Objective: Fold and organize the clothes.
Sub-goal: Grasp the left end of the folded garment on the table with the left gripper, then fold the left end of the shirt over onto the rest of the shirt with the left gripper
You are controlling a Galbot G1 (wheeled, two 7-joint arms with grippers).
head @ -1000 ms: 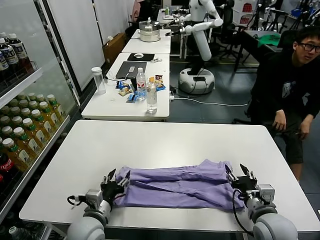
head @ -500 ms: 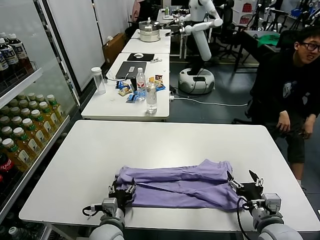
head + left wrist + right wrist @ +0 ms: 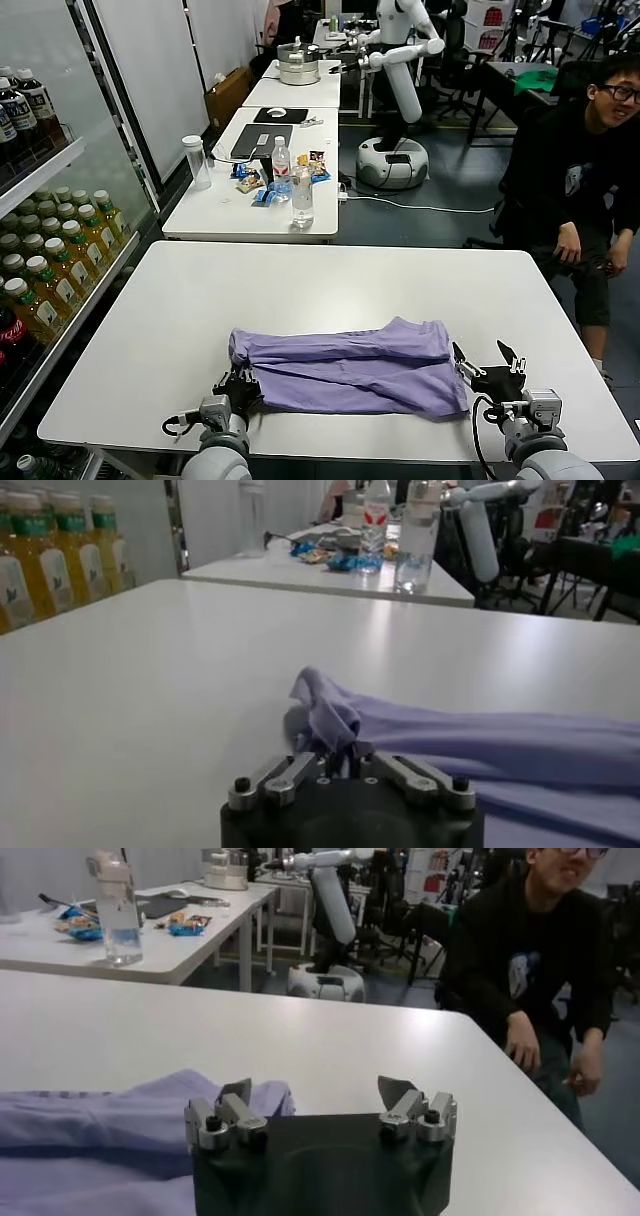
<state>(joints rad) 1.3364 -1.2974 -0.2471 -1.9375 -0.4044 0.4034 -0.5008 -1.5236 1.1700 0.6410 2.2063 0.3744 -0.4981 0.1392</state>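
Head view: left gripper just clamped on lavender T-shirt corner, lower centre on table; shirt now more bunched; right gripper apart, empty, lower right; next fold ready

The room is evenly bright under diffuse overhead light. The white table shows a soft sheen toward its far edge and a thin shadow under the near edge of the lavender T-shirt. In the left wrist view the tabletop reflects pale glare, and the bottles beyond are blurred. The right wrist view's background is soft too, the seated man slightly smeared.
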